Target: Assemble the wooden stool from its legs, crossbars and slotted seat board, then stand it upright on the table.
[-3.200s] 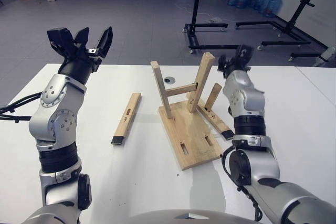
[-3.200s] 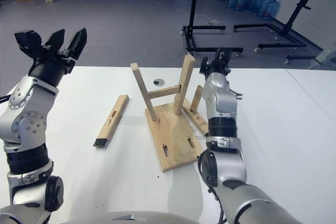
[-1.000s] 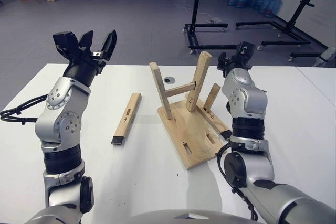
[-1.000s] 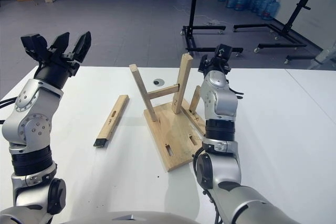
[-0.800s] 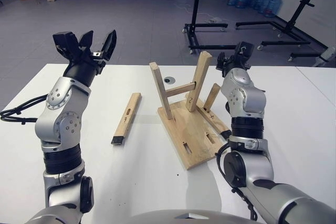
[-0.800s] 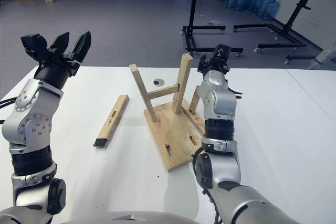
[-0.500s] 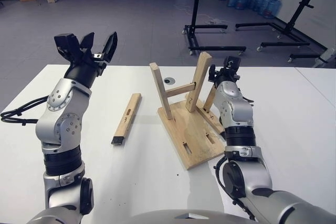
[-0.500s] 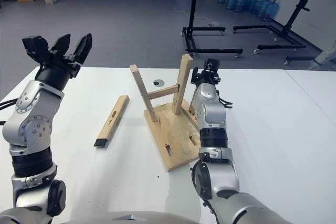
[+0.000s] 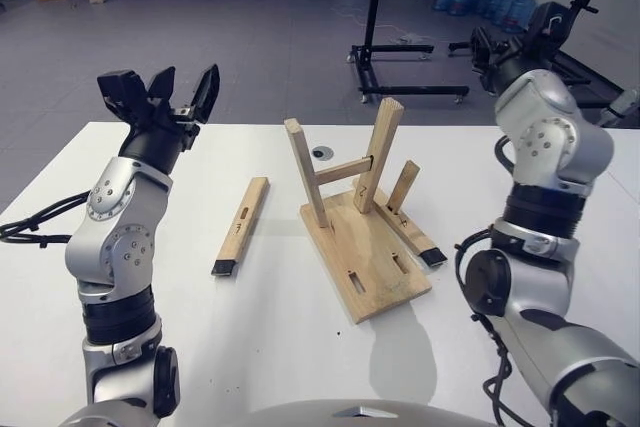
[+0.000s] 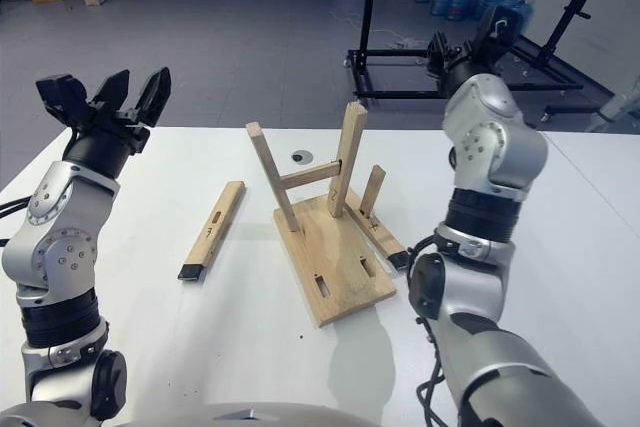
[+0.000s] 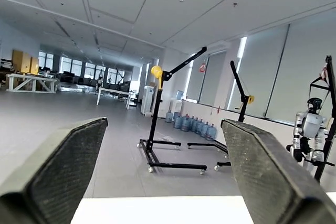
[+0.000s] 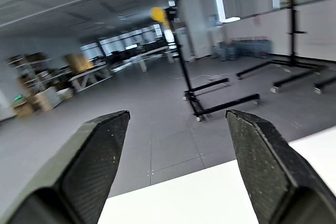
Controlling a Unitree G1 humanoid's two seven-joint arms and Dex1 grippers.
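Observation:
The slotted seat board [image 9: 366, 259] lies flat on the white table [image 9: 250, 347]. Two legs [image 9: 305, 173] [image 9: 376, 151] stand tilted in it, joined by a crossbar [image 9: 343, 170]. A third leg [image 9: 414, 236] lies along the board's right edge with a short bar [image 9: 404, 187] sticking up from it. One loose leg [image 9: 241, 224] lies on the table to the left. My left gripper [image 9: 160, 89] is open and empty, raised over the table's far left. My right gripper [image 9: 512, 35] is open and empty, held high to the right of the parts.
A round grommet hole [image 9: 322, 152] sits in the table behind the stool parts. Black wheeled stands [image 9: 405, 47] are on the floor beyond the far edge. Another white table [image 9: 612, 152] adjoins on the right.
My right arm has swung up and to the right, away from the upright leg it was beside. The left arm has barely moved. The stool parts lie as before.

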